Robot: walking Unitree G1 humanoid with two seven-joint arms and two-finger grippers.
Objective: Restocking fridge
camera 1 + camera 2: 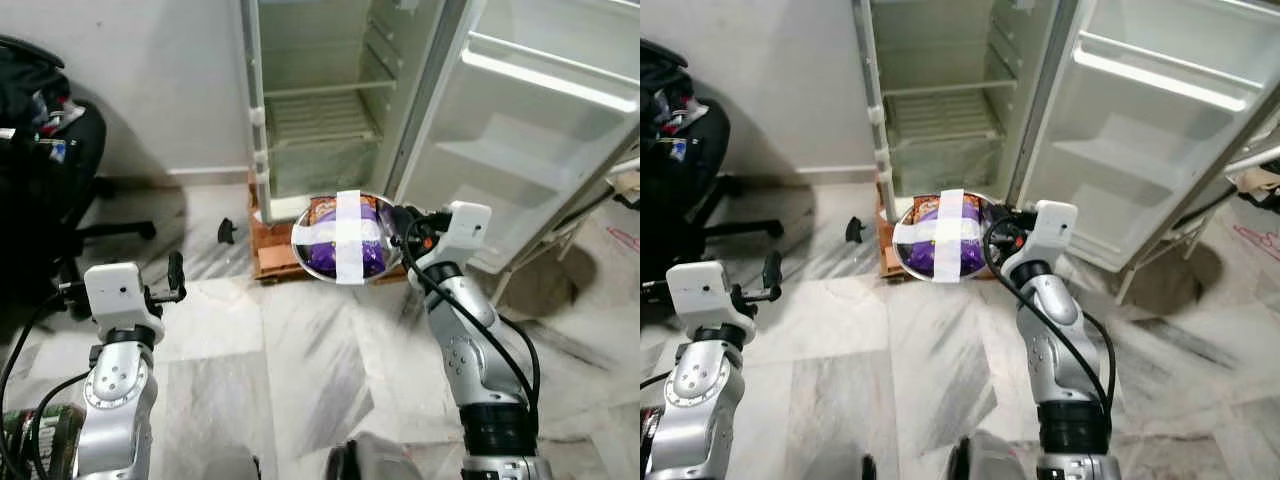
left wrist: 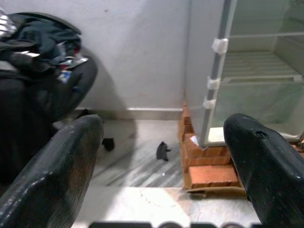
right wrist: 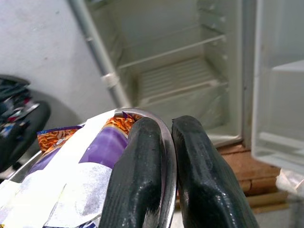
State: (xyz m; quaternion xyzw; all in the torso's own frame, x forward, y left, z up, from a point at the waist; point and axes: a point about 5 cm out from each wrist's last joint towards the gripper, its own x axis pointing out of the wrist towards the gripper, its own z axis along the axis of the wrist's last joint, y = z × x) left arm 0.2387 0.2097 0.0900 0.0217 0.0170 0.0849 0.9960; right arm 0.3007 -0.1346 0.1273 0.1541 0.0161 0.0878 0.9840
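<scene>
My right gripper [image 1: 398,222] is shut on the rim of a steel bowl [image 1: 340,238] that holds a purple and orange snack packet taped over with a white cross. The bowl hangs in front of the open fridge [image 1: 330,110], below its wire shelf [image 1: 318,118]. In the right wrist view the two black fingers [image 3: 142,180] pinch the bowl's rim [image 3: 167,156], with the packet [image 3: 95,152] beside them. My left gripper [image 1: 165,285] is open and empty, held low at the left over the marble floor, its fingers [image 2: 57,171] spread wide.
The fridge stands on bricks [image 1: 275,255] with its door [image 1: 540,130] swung open to the right. A black office chair piled with clothes [image 1: 45,150] stands at the left. A small dark object [image 1: 227,231] lies on the floor by the wall.
</scene>
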